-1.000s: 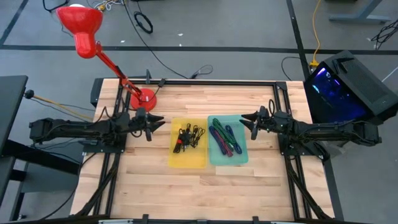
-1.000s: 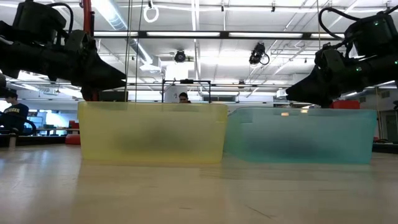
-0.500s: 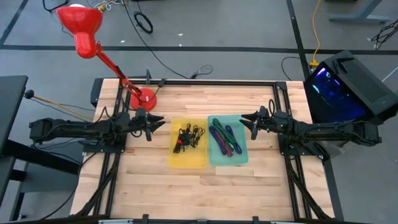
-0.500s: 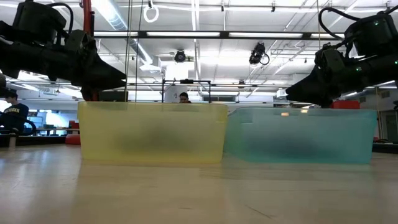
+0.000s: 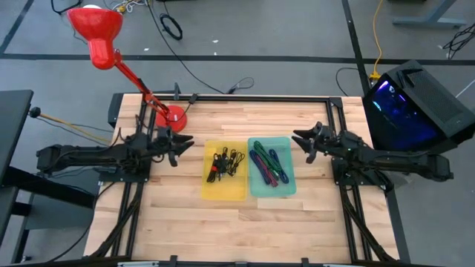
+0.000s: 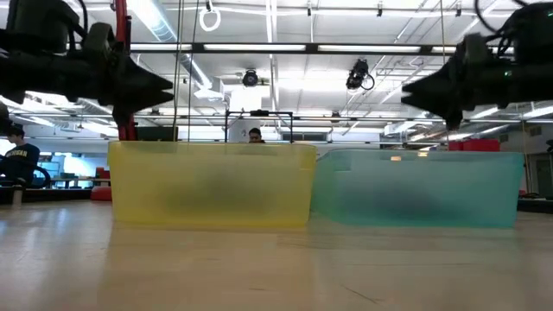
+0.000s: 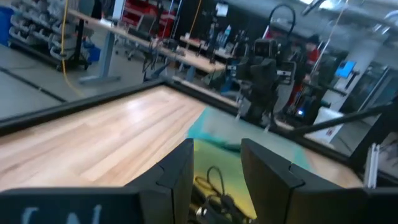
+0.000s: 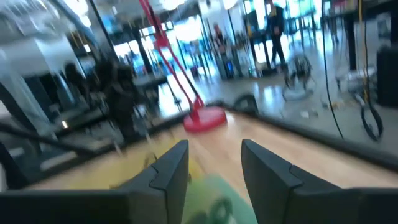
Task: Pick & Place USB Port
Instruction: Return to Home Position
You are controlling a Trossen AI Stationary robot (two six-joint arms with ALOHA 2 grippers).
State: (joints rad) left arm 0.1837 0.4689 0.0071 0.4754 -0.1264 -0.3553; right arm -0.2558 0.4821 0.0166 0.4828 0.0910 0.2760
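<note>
Grasp empty, part-open: left end effector [image 5: 182,142], right end effector [image 5: 298,138].

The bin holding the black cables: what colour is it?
The bin is yellow, clearest in the high view.

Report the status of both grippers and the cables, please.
Left gripper open, high beside yellow bin. Right gripper open, high beside green bin. Black cables in yellow, coloured cables in green. Nothing blocking.

Grey floor [image 5: 297,30] surrounds the wooden table [image 5: 237,230]. A red lamp [image 5: 95,26] leans over the upper left; a black computer case [image 5: 419,104] glows blue at right. In the low view, ceiling strip lights [image 6: 285,47] run across the top.
</note>
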